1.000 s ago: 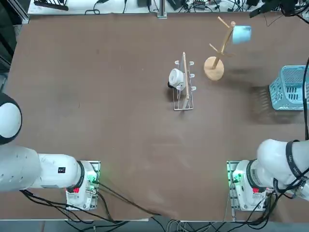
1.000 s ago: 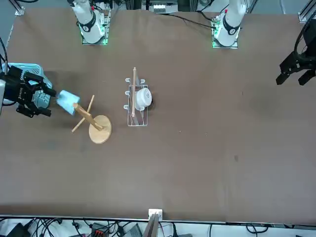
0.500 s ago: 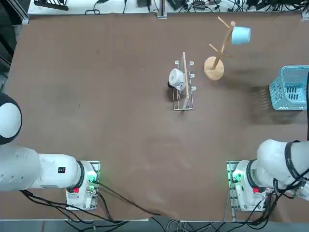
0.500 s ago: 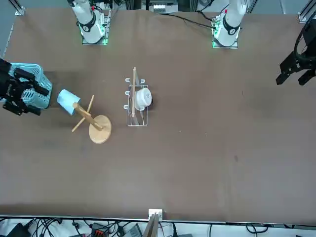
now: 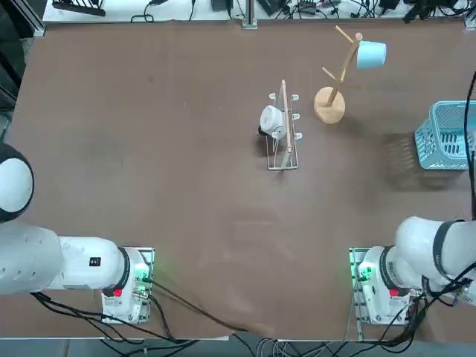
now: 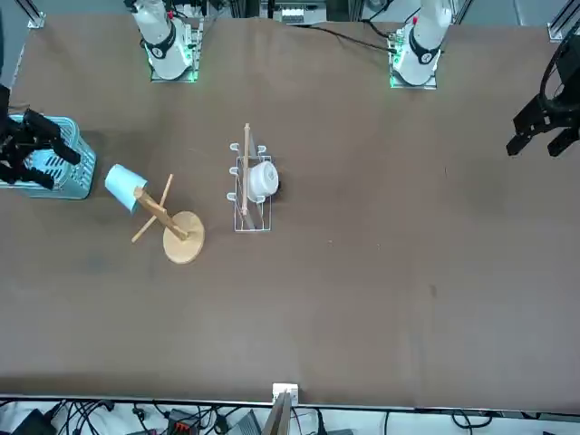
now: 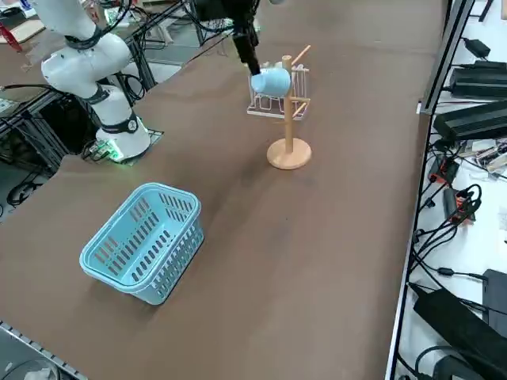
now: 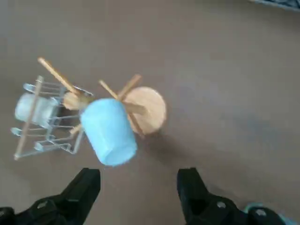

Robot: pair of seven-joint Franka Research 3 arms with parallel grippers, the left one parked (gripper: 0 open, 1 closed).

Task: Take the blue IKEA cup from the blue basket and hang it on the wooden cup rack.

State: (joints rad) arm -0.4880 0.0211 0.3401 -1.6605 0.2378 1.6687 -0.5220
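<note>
The blue cup hangs apparently just beyond the released right end effector.

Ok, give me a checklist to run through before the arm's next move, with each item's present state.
1. Blue cup hangs on the wooden cup rack: ok
2. Wooden cup rack upright on its base: ok
3. Right gripper open, fingers apart: ok
4. Gripper off the cup: ok
5. Blue basket stands upright on the table: ok
6. Cup seated fully on its peg: cannot tell, the cup hides the peg
</note>
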